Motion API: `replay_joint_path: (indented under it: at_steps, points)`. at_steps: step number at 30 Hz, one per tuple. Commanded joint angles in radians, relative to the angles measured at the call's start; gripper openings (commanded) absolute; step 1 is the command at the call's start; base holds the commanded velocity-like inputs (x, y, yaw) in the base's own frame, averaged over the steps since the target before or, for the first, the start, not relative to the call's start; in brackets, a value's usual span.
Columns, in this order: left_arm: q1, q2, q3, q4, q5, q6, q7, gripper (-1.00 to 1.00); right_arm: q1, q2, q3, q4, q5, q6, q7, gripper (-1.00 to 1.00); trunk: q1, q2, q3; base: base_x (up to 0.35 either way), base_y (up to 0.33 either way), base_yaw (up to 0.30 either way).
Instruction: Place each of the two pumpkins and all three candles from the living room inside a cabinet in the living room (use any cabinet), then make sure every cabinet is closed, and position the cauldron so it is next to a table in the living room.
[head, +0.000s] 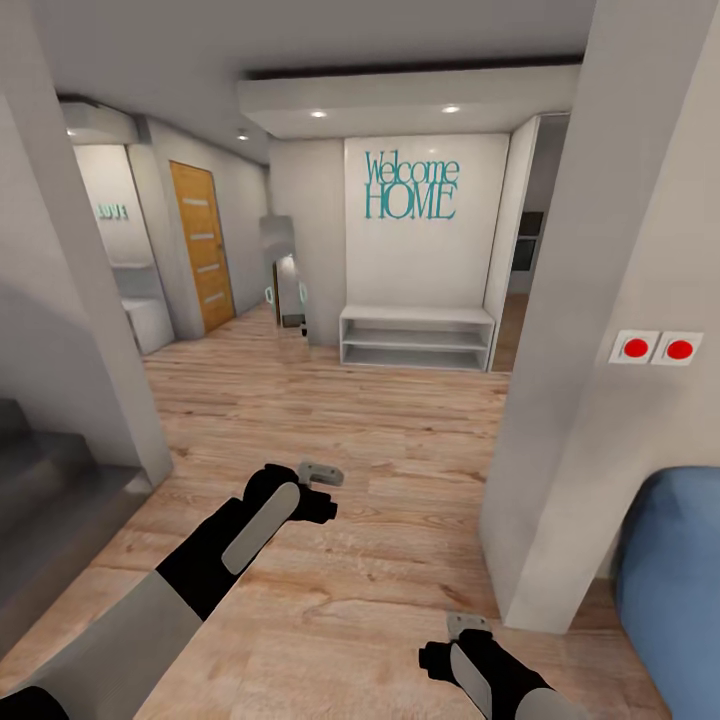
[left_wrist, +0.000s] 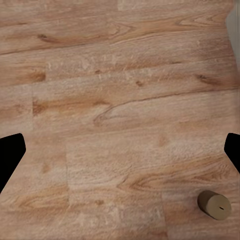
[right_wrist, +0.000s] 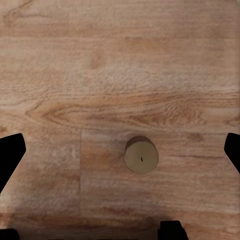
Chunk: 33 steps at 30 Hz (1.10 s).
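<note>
Wood-plank flooring (head: 330, 420) covers a hallway seen from the head camera, with a white wall at the far end carrying teal "Welcome HOME" lettering (head: 411, 186). Directly below the lettering stands a white open shelf bench (head: 416, 338) against the same wall. To the left of the bench a narrow mirror (head: 289, 290) leans at the wall corner, and further left is a light wood door (head: 200, 245). To the right of the bench, a large pale pillar (head: 600, 330) stands close to the camera and carries two red round buttons (head: 656, 348) on white plates; a blue rounded object (head: 670, 570) sits at the foot of the pillar on its right side. The left gripper (head: 325, 474) is extended over the bare floor well in front of the bench; the right gripper (head: 466, 626) is nearer the camera, just beside the base of the pillar. In the left wrist view, the fingers (left_wrist: 11, 152) stand wide apart with nothing between them, and one candle (left_wrist: 214, 205) stands upright on the floor off to one side, outside the gap. In the right wrist view, the fingers (right_wrist: 11, 152) are likewise spread wide and hold nothing; a candle (right_wrist: 141, 154) stands upright on the floor between the finger lines, clear of both.
</note>
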Motion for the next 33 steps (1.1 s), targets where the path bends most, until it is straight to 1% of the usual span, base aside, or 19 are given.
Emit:
replay_joint_path:
  at_steps: [1, 8, 16, 33]
  points:
    - [-0.001, 0.001, -0.003, -0.005, 0.010, 0.002, 0.010, 1.00, 0.000, -0.001, 0.008, -0.002, -0.010, -0.002, -0.008, 1.00, 0.004, -0.008, -0.004, 0.000, 0.000, 0.000]
    - [0.000, 0.002, -0.001, -0.036, 0.015, 0.035, 0.010, 1.00, 0.000, -0.001, 0.008, -0.002, -0.011, -0.032, -0.008, 1.00, 0.031, -0.057, -0.026, 0.000, 0.000, 0.000]
    - [0.001, 0.003, -0.001, -0.059, 0.020, 0.035, 0.010, 1.00, 0.000, -0.001, 0.008, -0.001, -0.011, -0.032, -0.008, 1.00, 0.061, -0.113, -0.051, 0.000, 0.000, 0.000]
    - [0.000, 0.001, -0.003, -0.060, 0.021, 0.035, 0.012, 1.00, 0.000, -0.008, 0.008, 0.000, -0.011, -0.028, -0.008, 1.00, 0.127, -0.232, -0.105, 0.000, 0.000, 0.000]
